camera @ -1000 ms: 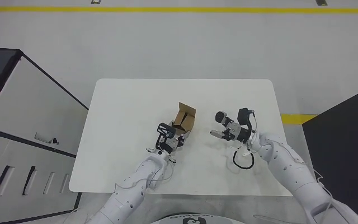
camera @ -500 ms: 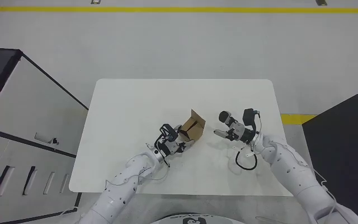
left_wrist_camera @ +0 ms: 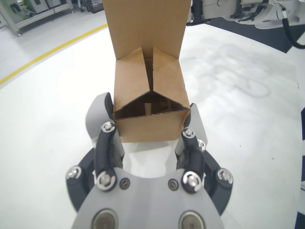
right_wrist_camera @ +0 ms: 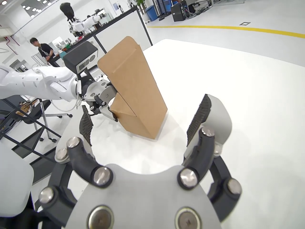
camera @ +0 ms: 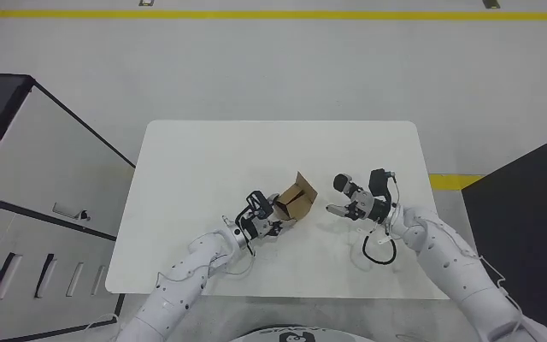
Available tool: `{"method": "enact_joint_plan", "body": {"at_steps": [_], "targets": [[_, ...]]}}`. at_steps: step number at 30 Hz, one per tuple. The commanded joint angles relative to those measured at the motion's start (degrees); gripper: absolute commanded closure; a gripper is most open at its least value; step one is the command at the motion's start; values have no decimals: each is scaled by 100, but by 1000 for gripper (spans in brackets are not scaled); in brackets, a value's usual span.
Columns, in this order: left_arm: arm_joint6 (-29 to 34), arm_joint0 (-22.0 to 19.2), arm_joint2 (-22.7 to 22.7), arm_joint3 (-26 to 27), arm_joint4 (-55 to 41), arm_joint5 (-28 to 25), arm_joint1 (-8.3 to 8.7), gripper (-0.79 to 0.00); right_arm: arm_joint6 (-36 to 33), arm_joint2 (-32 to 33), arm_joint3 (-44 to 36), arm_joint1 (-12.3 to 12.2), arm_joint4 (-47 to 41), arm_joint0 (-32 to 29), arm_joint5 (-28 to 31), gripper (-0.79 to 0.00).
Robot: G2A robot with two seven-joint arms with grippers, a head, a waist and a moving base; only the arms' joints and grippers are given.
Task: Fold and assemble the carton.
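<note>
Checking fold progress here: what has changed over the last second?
The left gripper, shut on the carton, shifted it slightly toward the right gripper and tilted it. The right gripper stayed nearly in place, jaws open, apart from the carton.

The left arm stretches forward and inward from the near edge of the tabletop, its wrist low and nearly level. The left hand is clamped on the near end of the carton, one finger pressed against each side wall. The right arm bends at the elbow and angles in from the other side. The right hand faces the left hand across a short gap, with its ribbed fingers spread wide, gripping nothing and not touching the carton.
</note>
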State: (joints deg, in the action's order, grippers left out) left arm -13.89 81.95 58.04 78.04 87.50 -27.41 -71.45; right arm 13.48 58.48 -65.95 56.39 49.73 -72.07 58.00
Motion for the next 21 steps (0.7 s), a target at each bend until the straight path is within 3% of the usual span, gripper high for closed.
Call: {"method": "enact_joint_plan", "body": {"at_steps": [1,7,11,12,13,14,21], "targets": [[-75,-41,1,-13,154,-246,32,0,-90,-22,-68,-98,-135,-26,0,-785],[-285,-170,-91,-154,334,-1006,92,0,-330,-108,-179,-353,-663,-49,0,-785],[-372,-257,-129,-293,345,-1197,109,0,-472,-215,-243,-479,-1021,-39,0,-785],[-375,-273,-152,-310,358,-1202,108,-148,-501,-249,-262,-504,-1119,-36,0,-785],[-375,-281,-168,-336,354,-1182,107,-394,-507,-257,-259,-512,-1155,-35,0,-785],[-355,-281,-173,-350,330,-1093,102,-785,-507,-257,-259,-512,-1155,-35,0,-785],[-350,-280,-197,-343,316,-1047,97,-785,-513,-264,-280,-509,-1161,-44,-6,-785]]}}
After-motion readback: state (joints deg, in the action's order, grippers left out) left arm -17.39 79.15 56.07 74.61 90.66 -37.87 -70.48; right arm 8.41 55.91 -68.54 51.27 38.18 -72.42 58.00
